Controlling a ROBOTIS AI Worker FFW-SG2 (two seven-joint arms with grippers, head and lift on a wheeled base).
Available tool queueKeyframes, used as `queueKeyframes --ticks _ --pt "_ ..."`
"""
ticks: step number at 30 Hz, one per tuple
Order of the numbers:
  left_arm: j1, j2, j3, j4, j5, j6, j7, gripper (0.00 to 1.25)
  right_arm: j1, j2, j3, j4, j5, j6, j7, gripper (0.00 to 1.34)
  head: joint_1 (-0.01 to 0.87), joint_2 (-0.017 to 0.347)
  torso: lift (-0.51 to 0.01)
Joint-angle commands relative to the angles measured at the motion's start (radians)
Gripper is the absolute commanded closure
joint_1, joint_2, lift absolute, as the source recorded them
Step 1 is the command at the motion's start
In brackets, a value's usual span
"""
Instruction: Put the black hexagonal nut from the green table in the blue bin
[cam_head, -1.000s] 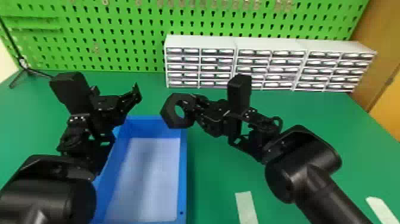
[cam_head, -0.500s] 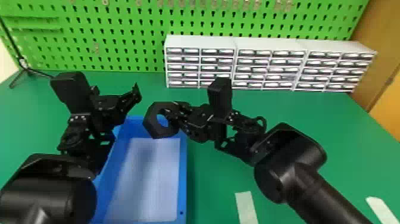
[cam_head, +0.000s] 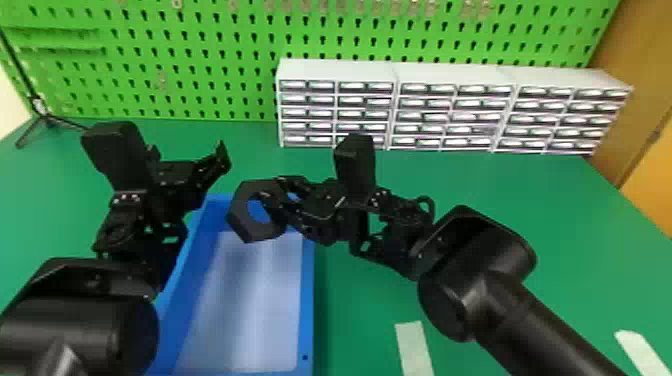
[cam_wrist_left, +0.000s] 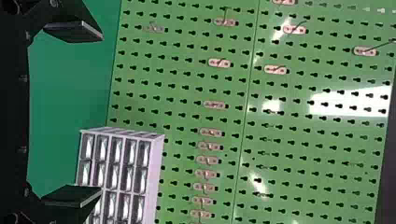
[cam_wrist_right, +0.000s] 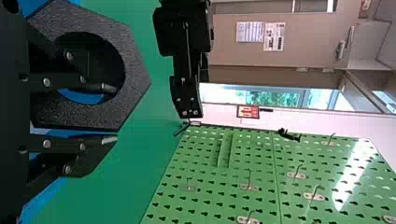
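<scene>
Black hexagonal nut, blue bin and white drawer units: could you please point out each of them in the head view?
Black hexagonal nut (cam_head: 253, 232), head view: lower part of its ring.
Blue bin (cam_head: 307, 300), head view: its right rim.
White drawer units (cam_head: 452, 116), head view: front of the middle one.

- The black hexagonal nut (cam_wrist_right: 135, 63) is showing a matt, rather rough and grainy face.
- The blue bin (cam_head: 307, 300) is looking like smooth plastic.
- The green surface (cam_head: 510, 210) is appearing smooth, with a mostly matt finish.
- The pegboard (cam_wrist_left: 350, 100) is reflecting white light, so its finish is looking glossy.
- Its small hooks (cam_wrist_left: 215, 105) are looking like metal.
- The drawer cabinets (cam_head: 335, 70) are appearing to be of smooth white plastic.
- The right arm's rounded black cover (cam_head: 465, 300) is shining softly, smooth and half glossy.
</scene>
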Motion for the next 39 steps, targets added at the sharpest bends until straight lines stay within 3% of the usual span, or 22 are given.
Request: queueKeyframes --ticks 1,4,21,30,39 --pt "-0.002 0.001 0.001 0.001 0.000 -0.002 0.000 0.13 -0.005 -0.003 0.011 0.005 -0.009 -0.001 0.000 0.62 0.692 0.008 -0.097" --pt "-0.002 -0.001 0.001 0.001 0.000 -0.002 0.000 0.13 -0.007 -0.004 0.013 0.006 -0.010 -0.001 0.002 0.56 0.692 0.008 -0.097" --pt "-0.002 -0.001 0.000 0.001 0.000 -0.005 0.000 0.13 0.009 0.002 -0.021 0.008 0.011 0.000 0.002 0.57 0.692 0.008 -0.097" --pt "0.011 0.001 0.004 0.001 0.001 -0.005 0.000 0.13 0.113 0.022 -0.213 -0.015 0.117 0.068 0.005 0.57 0.692 0.008 -0.097" --pt "0.014 -0.001 0.006 0.001 0.001 -0.005 0.000 0.13 0.234 0.073 -0.460 -0.050 0.217 0.091 0.005 0.54 0.692 0.008 -0.097"
